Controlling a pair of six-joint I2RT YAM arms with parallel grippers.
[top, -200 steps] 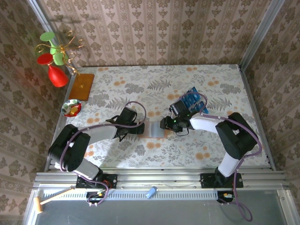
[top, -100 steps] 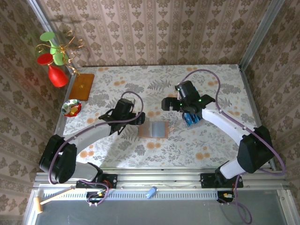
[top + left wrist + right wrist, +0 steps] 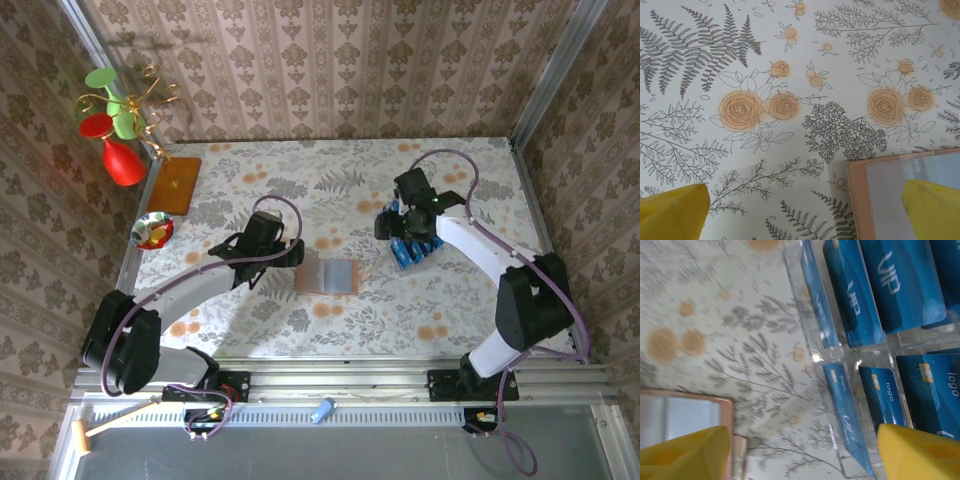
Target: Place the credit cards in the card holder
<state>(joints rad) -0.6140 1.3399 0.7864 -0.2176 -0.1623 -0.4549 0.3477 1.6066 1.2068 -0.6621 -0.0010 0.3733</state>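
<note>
Presently, the right gripper [image 3: 800,442] is being held spread above the credit cards [image 3: 900,285], the left gripper [image 3: 807,200] spread over an edge of the card holder [image 3: 875,200].

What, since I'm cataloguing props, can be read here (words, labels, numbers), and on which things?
"VIP": thin blue rectangular cards, upper row of the clear plastic rack.
"logo": lower-row blue cards.
Edge-on cards at the rack's left: too blurred to read.
Small brown leather-like wallet: no text seen.

left pincer [image 3: 804,216] spread, right pincer [image 3: 802,456] spread
</note>
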